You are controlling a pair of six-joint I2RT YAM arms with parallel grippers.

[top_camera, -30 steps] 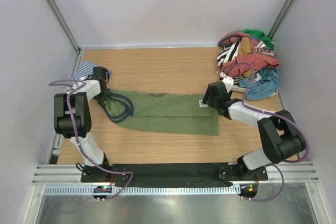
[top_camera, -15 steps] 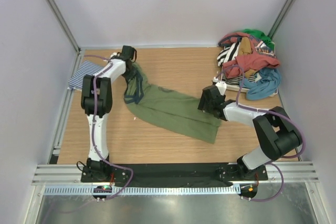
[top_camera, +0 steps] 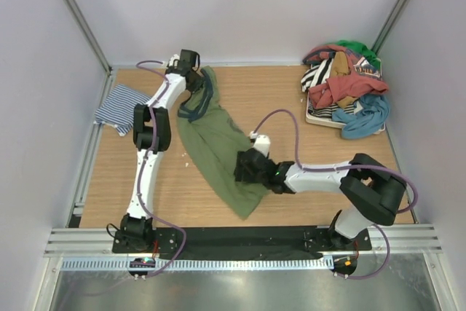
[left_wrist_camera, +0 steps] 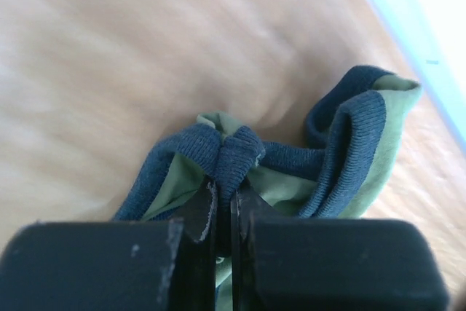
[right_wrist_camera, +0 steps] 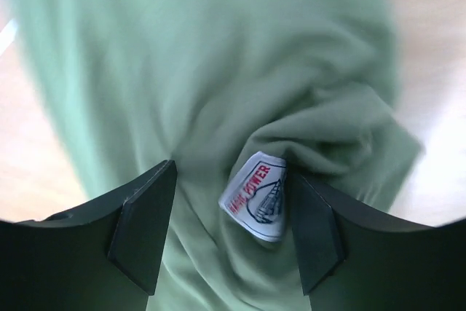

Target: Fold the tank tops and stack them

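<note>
The olive green tank top (top_camera: pixel 218 143) with navy trim lies stretched diagonally from the back left to the front middle of the table. My left gripper (top_camera: pixel 191 63) is at the back edge, shut on a bunch of its navy trim (left_wrist_camera: pixel 234 152); green cloth (left_wrist_camera: pixel 287 183) shows beside it. My right gripper (top_camera: pixel 245 169) sits over the hem end. Its jaws stand apart around bunched green cloth (right_wrist_camera: pixel 218 49) with a white label (right_wrist_camera: pixel 256 196) next to the right finger. The striped tank top (top_camera: pixel 120 105) lies folded at the left edge.
A pile of mixed clothes (top_camera: pixel 346 89) sits on a white board at the back right corner. White walls and metal posts close in the table's back and sides. The black base rail (top_camera: pixel 240 238) runs along the near edge.
My left gripper swung from the left edge to the back of the table with the trim. My right gripper moved left and nearer with the hem. The olive top turned from crosswise to diagonal.
</note>
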